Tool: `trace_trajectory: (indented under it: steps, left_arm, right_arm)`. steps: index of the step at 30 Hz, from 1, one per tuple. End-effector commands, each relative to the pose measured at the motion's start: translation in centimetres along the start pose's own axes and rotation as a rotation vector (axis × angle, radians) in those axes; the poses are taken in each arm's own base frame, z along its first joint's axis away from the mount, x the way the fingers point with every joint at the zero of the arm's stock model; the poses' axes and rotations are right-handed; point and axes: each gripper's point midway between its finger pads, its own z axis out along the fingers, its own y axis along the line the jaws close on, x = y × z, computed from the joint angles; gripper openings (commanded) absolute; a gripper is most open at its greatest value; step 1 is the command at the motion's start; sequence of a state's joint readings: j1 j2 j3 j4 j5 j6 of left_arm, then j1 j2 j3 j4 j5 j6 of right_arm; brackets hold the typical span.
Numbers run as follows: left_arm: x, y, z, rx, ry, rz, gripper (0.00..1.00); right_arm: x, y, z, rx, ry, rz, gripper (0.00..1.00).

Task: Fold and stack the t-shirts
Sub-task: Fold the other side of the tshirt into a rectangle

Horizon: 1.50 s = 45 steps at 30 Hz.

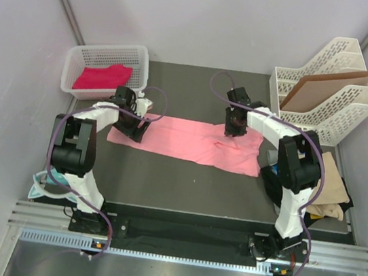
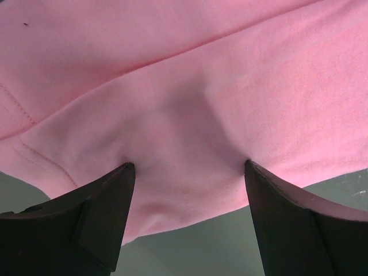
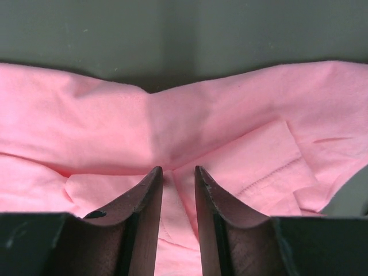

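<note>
A salmon pink t-shirt (image 1: 197,143) lies spread in a long strip across the dark table. My left gripper (image 1: 137,128) is at its left end. In the left wrist view that gripper (image 2: 188,164) is open, its fingertips (image 2: 123,172) pressed down on the pink cloth (image 2: 190,115) close to its edge. My right gripper (image 1: 233,130) is down on the shirt's right part. In the right wrist view its jaws (image 3: 178,169) stand narrow, closing on a ridge of the pink cloth (image 3: 172,218). A magenta-pink t-shirt (image 1: 103,77) lies in the white basket (image 1: 111,49).
A white file rack (image 1: 329,83) holding a brown board (image 1: 324,89) stands at the back right. Tan cloth (image 1: 332,193) and black cloth (image 1: 273,188) are heaped beside the right arm. A light blue-green item (image 1: 48,180) lies by the left arm's base.
</note>
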State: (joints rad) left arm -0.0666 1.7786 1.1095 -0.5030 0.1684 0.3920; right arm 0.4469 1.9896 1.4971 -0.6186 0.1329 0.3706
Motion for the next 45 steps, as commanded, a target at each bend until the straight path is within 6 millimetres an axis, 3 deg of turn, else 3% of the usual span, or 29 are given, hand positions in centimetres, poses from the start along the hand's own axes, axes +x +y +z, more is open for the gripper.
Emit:
trace_trajectory:
  steps: [1,4,5,6,7,11,18,22,30,36,41,45]
  left_arm:
    - [0.7,0.2,0.4,-0.015,0.002,0.007,0.82]
    - [0.8,0.3,0.2,-0.023,0.001,0.015,0.82]
    - [1.0,0.4,0.2,-0.028,0.004,0.015,0.82]
    - [1.0,0.4,0.3,-0.032,0.003,0.019,0.82]
    - [1.2,0.4,0.4,-0.033,0.008,0.020,0.82]
    - [1.6,0.6,0.7,-0.043,0.019,0.025,0.81]
    - [2.5,0.7,1.4,-0.051,0.043,0.025,0.81]
    - [2.6,0.8,1.5,-0.056,0.043,0.026,0.81]
    - [2.8,0.7,1.4,-0.056,0.047,0.030,0.81]
    - [2.7,0.7,1.4,-0.056,0.047,0.028,0.81]
    - [3.4,0.8,1.5,-0.066,0.055,0.037,0.81]
    - [3.7,0.9,1.5,-0.074,0.062,0.043,0.81]
  right_arm:
    - [-0.5,0.3,0.0,-0.038,-0.013,0.037,0.28]
    - [-0.3,0.5,0.2,-0.041,-0.006,0.041,0.20]
    - [-0.3,0.4,0.2,-0.040,-0.006,0.042,0.14]
    - [-0.4,0.5,0.1,-0.043,-0.008,0.045,0.02]
    - [-0.4,0.4,0.1,-0.040,-0.007,0.047,0.00]
    - [-1.0,0.4,-0.8,-0.040,-0.022,0.050,0.00]
    - [-3.9,0.8,-4.6,-0.068,-0.113,0.044,0.00]
    - [-4.9,0.6,-5.6,-0.068,-0.145,0.045,0.00]
    - [-3.9,0.2,-4.7,-0.058,-0.121,0.027,0.00]
    - [-5.3,-0.2,-3.4,-0.040,-0.119,0.027,0.00]
    - [-7.5,1.1,-3.4,-0.080,-0.144,0.017,0.00]
    - [-8.2,1.7,-3.2,-0.104,-0.144,0.016,0.00]
